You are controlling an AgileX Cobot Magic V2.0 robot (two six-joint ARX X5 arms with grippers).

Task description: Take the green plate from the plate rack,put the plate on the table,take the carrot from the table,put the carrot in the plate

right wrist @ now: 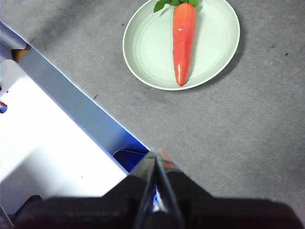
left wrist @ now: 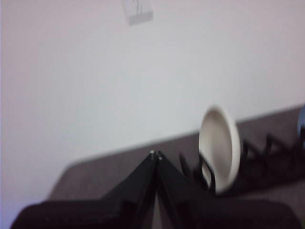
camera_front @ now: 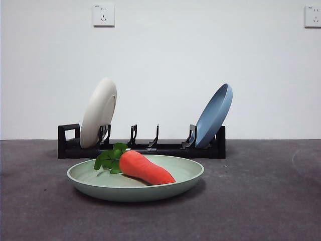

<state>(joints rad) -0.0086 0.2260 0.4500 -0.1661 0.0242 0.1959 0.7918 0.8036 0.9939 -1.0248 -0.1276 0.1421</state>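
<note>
Carrot (camera_front: 147, 168), one only, lies inside the single green plate (camera_front: 186, 179), which sits flat on the counter (camera_front: 261, 201) just in front of the plate rack (camera_front: 67, 140). It looks light and soft, best taken around its thick middle. One cream plate (camera_front: 99, 113) and one blue plate (camera_front: 214, 115) stand in the rack. Left hand (left wrist: 156, 155) and right hand (right wrist: 157, 155) are both well away, jaws pressed together, holding nothing.

Three plates in all: one green plate (camera_front: 108, 185) holding one carrot (camera_front: 145, 168), plus one cream-white plate (camera_front: 98, 113) and one blue plate (camera_front: 214, 115) in the single plate rack (camera_front: 150, 148) behind it.
</note>
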